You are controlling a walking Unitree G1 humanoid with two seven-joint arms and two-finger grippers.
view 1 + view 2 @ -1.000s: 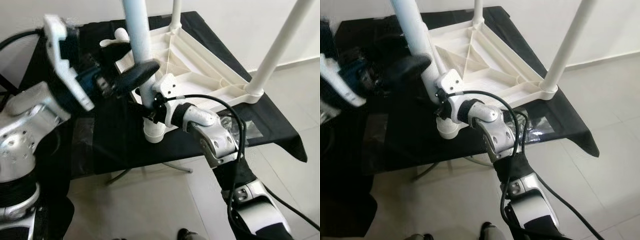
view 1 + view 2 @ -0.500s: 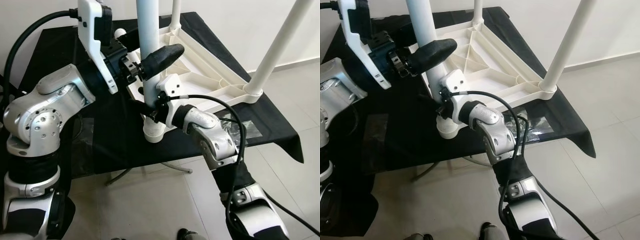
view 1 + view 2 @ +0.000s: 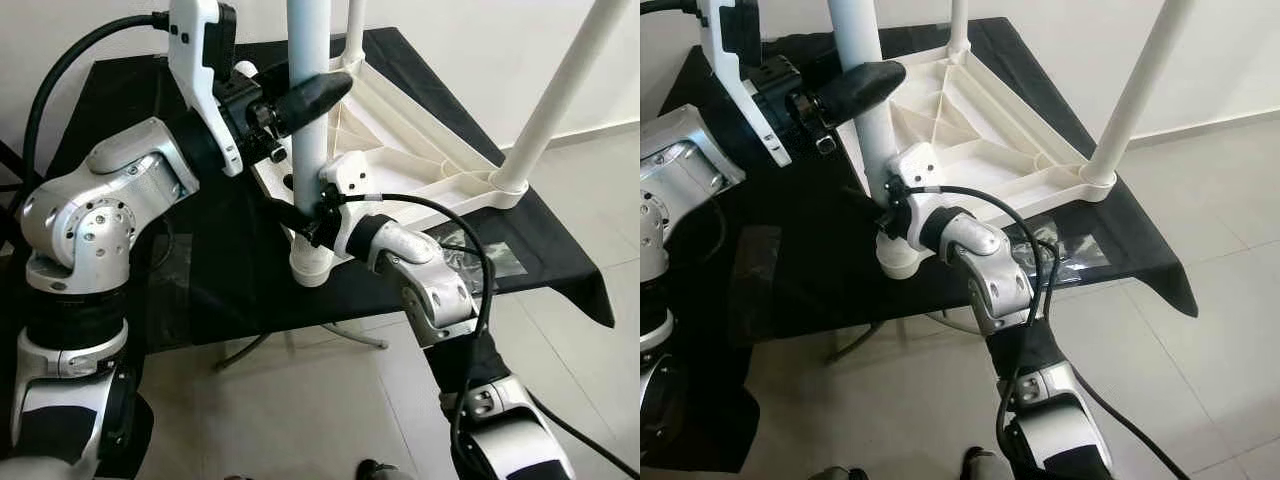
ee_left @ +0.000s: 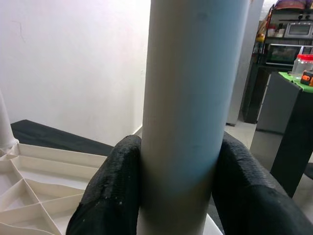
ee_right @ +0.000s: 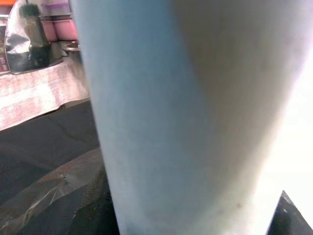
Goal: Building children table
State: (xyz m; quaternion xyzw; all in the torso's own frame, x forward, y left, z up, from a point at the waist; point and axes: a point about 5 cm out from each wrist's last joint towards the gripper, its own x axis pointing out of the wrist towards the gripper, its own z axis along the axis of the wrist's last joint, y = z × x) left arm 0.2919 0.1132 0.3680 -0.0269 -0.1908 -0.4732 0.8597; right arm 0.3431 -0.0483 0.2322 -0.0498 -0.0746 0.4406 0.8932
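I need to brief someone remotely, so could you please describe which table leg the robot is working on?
On the black-covered table lies an upturned white plastic tabletop with upright white legs. The one meant is the nearest leg, at the tabletop's front corner. Unlike the others, it has the left gripper clamped high on it and the right gripper lower.

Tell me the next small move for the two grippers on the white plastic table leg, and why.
Probably press the white plastic table leg straight down into its corner socket on the upturned white tabletop. The left gripper clamps it high, the right gripper sits at it low, and it stands upright like the other fitted legs, so seating seems all that remains.
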